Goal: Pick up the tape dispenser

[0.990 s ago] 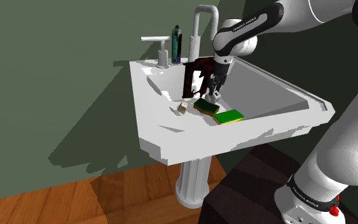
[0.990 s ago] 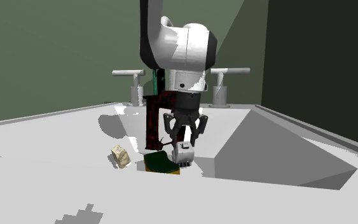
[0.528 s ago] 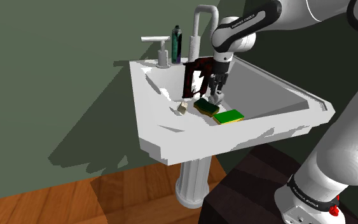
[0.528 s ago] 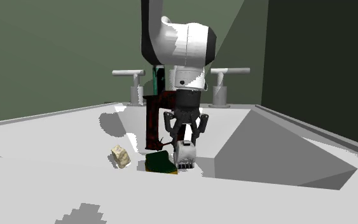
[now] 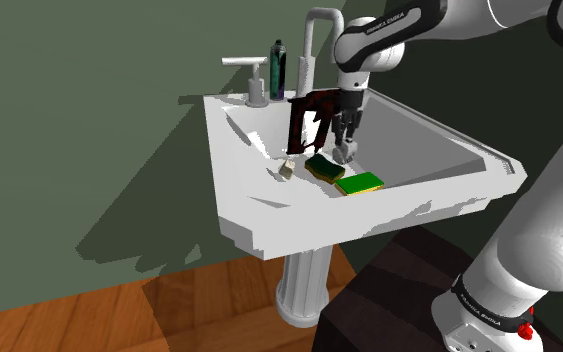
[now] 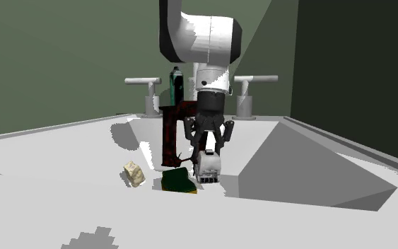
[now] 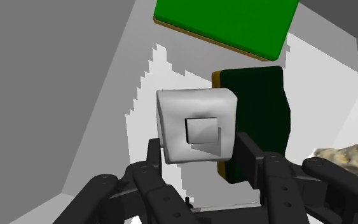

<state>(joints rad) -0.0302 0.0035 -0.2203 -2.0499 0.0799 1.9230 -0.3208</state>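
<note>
Pincer (image 7: 199, 149) narrow, clamped on the tape dispenser (image 7: 196, 127), a pale grey block with a small square on its face. One of the fingers (image 7: 155, 156) presses each flank. The dispenser hangs straight below the hand, right at the tips. Face near-square, no clear long axis. It looks just off the basin floor, but I can't be sure. Next is a straight lift, I'd judge.

A dark green sponge (image 7: 257, 114) lies just beside the held block, with a bright green sponge (image 7: 228, 22) beyond it and a beige lump (image 7: 346, 156) further out. A dark red-brown frame (image 5: 307, 120) stands close behind the pincer.

White sink (image 5: 259, 225) on a pedestal (image 5: 304, 285), tap (image 5: 314, 40) at the back, green wall (image 5: 89, 100), wooden floor (image 5: 119, 315).
</note>
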